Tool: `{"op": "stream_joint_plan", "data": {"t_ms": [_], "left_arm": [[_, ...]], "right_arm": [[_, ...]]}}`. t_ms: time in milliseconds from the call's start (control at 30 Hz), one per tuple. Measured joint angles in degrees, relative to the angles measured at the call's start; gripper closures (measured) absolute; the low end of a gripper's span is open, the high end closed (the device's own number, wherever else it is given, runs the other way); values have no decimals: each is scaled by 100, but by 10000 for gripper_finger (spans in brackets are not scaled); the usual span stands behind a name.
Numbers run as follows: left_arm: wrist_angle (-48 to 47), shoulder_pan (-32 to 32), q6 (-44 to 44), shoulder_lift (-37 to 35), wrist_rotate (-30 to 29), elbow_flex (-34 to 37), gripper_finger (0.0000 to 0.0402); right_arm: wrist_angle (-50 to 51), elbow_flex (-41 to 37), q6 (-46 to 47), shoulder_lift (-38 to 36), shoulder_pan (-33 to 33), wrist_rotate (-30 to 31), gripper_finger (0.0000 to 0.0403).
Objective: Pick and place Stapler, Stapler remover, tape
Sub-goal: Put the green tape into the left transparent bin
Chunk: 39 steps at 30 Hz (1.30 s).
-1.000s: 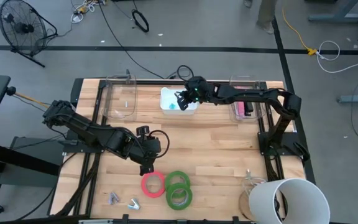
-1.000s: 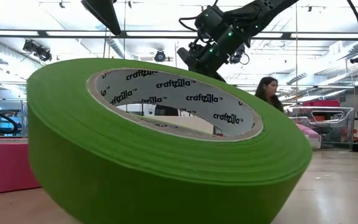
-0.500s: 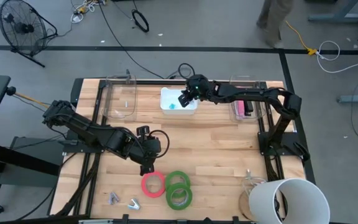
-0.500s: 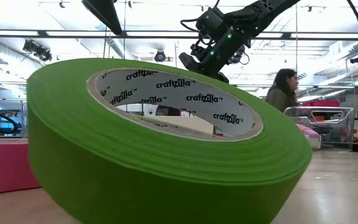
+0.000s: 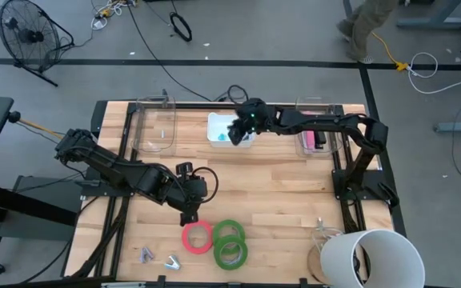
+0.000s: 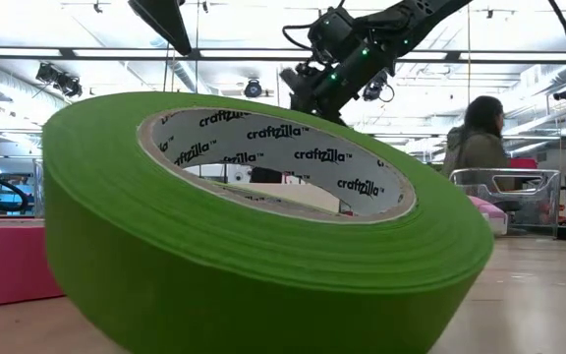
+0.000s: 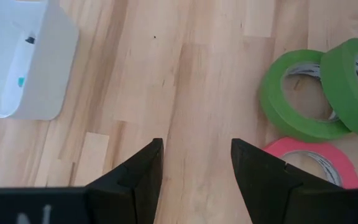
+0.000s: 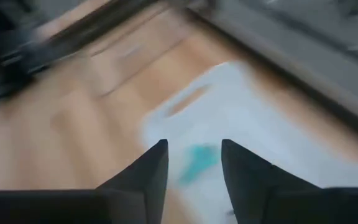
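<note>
Low view: green tape core reads "craftzilla"

Left arm reaches in from the table's left edge, bent at the elbow, wrist angled toward the front edge. Left gripper high over the table near the front centre, fingers parted, nothing between them.

Right arm stretched along the back edge from the right side. Right gripper at back centre, fingers parted, empty.
</note>
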State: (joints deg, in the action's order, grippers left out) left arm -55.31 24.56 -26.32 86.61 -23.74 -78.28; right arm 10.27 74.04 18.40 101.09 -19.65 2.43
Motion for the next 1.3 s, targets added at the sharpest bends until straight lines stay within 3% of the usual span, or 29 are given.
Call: {"op": "stream_joint_plan", "data": {"t_ms": [167,467,667,933,1067,1300], "left_arm": [[3,9,-3,0,147,2,209],[138,9,-170,2,495,2,209],[433,7,-278,2,527,2,209],[1442,295,-346,578,1052,2,209],[1797,420,-634,1072,1320,2,209],[2079,531,-1409,1625,1348,4,209]], "right_arm": [[375,-7,-16,-182,344,-1085,271],[1259,-7,-82,-898,1690,-1174,303],[1903,-6,415,-1192,3047,-507,319],[2392,-4,1217,-1194,4459,1054,332],[2456,-4,1263,-1194,4764,1484,339],[2460,-4,1268,-1194,4882,1719,351]]}}
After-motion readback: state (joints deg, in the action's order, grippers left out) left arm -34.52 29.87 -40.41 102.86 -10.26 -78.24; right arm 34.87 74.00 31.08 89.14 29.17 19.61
